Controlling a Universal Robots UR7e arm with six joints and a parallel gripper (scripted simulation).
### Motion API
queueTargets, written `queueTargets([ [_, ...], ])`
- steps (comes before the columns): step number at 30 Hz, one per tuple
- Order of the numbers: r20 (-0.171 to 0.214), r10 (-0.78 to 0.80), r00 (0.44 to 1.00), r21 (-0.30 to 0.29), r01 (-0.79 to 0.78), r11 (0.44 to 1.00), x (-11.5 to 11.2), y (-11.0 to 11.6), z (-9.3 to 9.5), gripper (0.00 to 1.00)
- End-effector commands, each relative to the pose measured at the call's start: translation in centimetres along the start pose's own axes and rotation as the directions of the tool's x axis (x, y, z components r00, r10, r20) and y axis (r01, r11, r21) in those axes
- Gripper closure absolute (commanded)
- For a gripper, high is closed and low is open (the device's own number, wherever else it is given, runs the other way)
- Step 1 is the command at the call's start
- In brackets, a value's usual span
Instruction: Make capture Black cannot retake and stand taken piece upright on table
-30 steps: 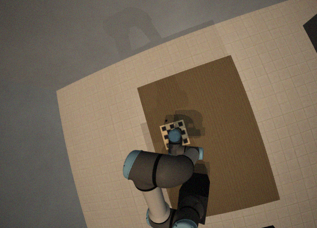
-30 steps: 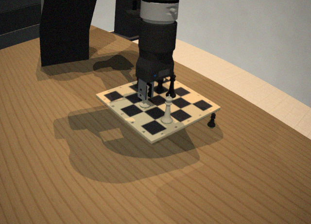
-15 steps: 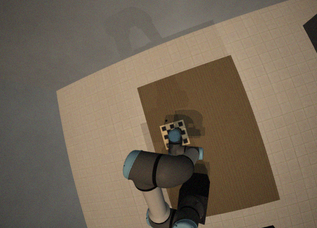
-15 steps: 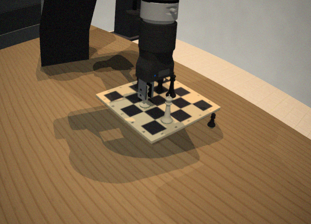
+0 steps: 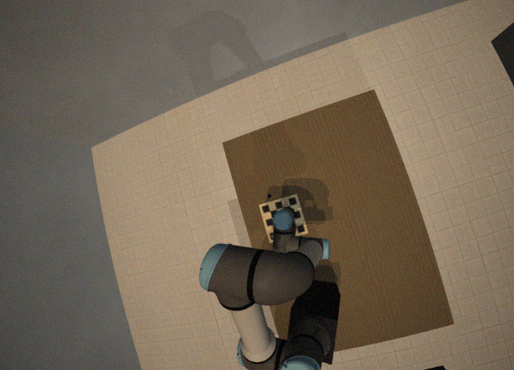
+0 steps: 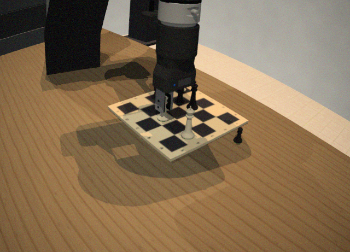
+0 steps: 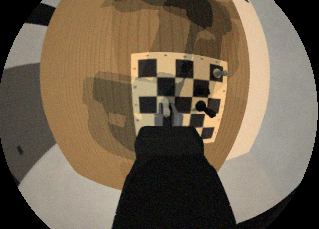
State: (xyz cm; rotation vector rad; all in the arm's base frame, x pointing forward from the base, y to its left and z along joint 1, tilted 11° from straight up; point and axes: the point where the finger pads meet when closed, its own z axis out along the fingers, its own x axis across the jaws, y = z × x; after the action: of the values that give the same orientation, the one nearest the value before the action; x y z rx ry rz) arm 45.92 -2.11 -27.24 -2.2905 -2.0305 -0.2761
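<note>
My gripper (image 6: 163, 102) (image 7: 165, 108) is shut on a white piece (image 6: 163, 118) (image 7: 166, 108). The piece is upright, its base at a light square of the board (image 5: 268, 229) (image 6: 170, 156) (image 7: 147, 86); I cannot tell whether it touches. A tall white piece with a cross (image 6: 187, 128) stands near the front corner. A tall black piece (image 6: 193, 98) (image 7: 205, 109) and a shorter black piece (image 6: 179, 97) stand behind the gripper. Another pale piece (image 7: 219, 73) is at the upper right board corner in the wrist view. A black pawn (image 5: 268, 195) (image 6: 238, 135) stands upright on the table, off the board.
The tall black piece stands close to the gripper's right in the exterior view. A dark column (image 6: 74, 31) rises from the wooden table (image 5: 352, 171) (image 6: 141, 221) at the back left. The arm (image 5: 261, 274) hides much of the board from above.
</note>
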Motion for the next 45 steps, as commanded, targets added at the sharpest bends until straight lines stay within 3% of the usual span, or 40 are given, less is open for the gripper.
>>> queueTargets([
  [1, 0.001, 0.0, 1.0, -0.005, 0.0, 1.0, -0.1, 0.3, 0.0, 1.0],
  [4, 0.001, 0.0, 1.0, -0.005, 0.0, 1.0, -0.1, 0.3, 0.0, 1.0],
  [5, 0.001, 0.0, 1.0, -0.005, 0.0, 1.0, -0.1, 0.3, 0.0, 0.84],
  [9, 0.001, 0.0, 1.0, -0.005, 0.0, 1.0, -0.1, 0.3, 0.0, 0.84],
  [10, 0.001, 0.0, 1.0, -0.005, 0.0, 1.0, -0.1, 0.3, 0.0, 0.68],
  [12, 0.001, 0.0, 1.0, -0.005, 0.0, 1.0, -0.1, 0.3, 0.0, 0.68],
  [13, 0.001, 0.0, 1.0, -0.005, 0.0, 1.0, -0.1, 0.3, 0.0, 0.52],
  [15, 0.001, 0.0, 1.0, -0.005, 0.0, 1.0, -0.1, 0.3, 0.0, 0.52],
  [16, 0.001, 0.0, 1.0, -0.005, 0.0, 1.0, -0.1, 0.3, 0.0, 0.37],
  [18, 0.001, 0.0, 1.0, -0.005, 0.0, 1.0, -0.1, 0.3, 0.0, 0.37],
  [19, 0.001, 0.0, 1.0, -0.005, 0.0, 1.0, -0.1, 0.3, 0.0, 0.21],
  [34, 0.0, 0.001, 1.0, -0.004, -0.001, 1.0, 0.0, 0.2, -0.4, 0.21],
  [41, 0.0, 0.002, 1.0, -0.002, -0.002, 1.0, -0.1, 0.1, -1.7, 0.21],
  [45, 0.0, 0.002, 1.0, -0.002, -0.002, 1.0, -0.1, 0.1, -3.4, 0.21],
])
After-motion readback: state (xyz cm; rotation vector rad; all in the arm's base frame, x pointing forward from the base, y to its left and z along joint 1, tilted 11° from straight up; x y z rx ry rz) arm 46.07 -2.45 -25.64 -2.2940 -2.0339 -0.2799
